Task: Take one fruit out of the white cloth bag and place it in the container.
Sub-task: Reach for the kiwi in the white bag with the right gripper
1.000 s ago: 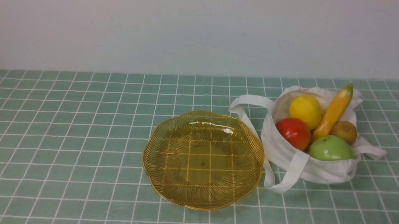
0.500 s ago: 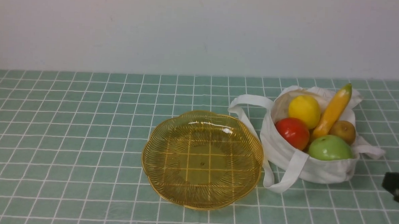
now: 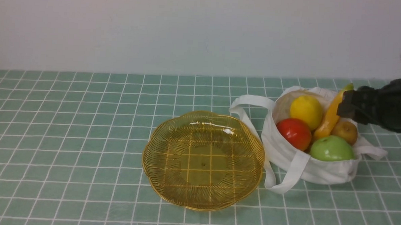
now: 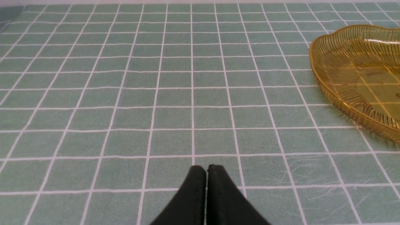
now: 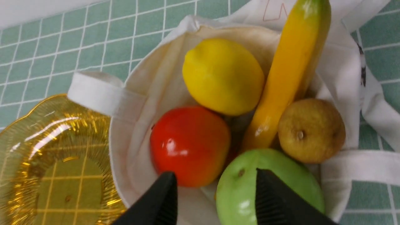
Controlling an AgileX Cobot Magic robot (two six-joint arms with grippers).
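- Amber see-through plastic makes up the bowl (image 3: 202, 193), which sits on the green checked cloth (image 3: 84, 138); the white cloth bag (image 3: 283, 150) lies between 2 and 3 o'clock from it in the front view.
- The brown fruit (image 3: 344, 132) is inside the bag, at about 3 o'clock in its mouth in the front view.
- Crowding it there are the banana (image 3: 327, 121) at its 10 o'clock and the green apple (image 3: 332, 148) at its 7 o'clock.
- The lemon (image 3: 306, 112) lies towards 11 o'clock in the bag's mouth, and the red apple (image 3: 294, 133) at 9.
- One handle (image 3: 285, 180) trails from the bag towards 7 o'clock, near the bowl.
- The right gripper (image 5: 216, 176) is released, its fingers well apart and gripping nothing; whether it touches anything is unclear.
- The left gripper (image 4: 207, 168) is clenched, fingertips together, with nothing between them.
- In the front view, the dark right gripper covers part of the banana and the bag's edge; the right wrist view shows the banana's green end and the cloth beside it.
- Only the right wrist view shows the small pale spot (image 5: 300, 135) on the brown fruit clearly.
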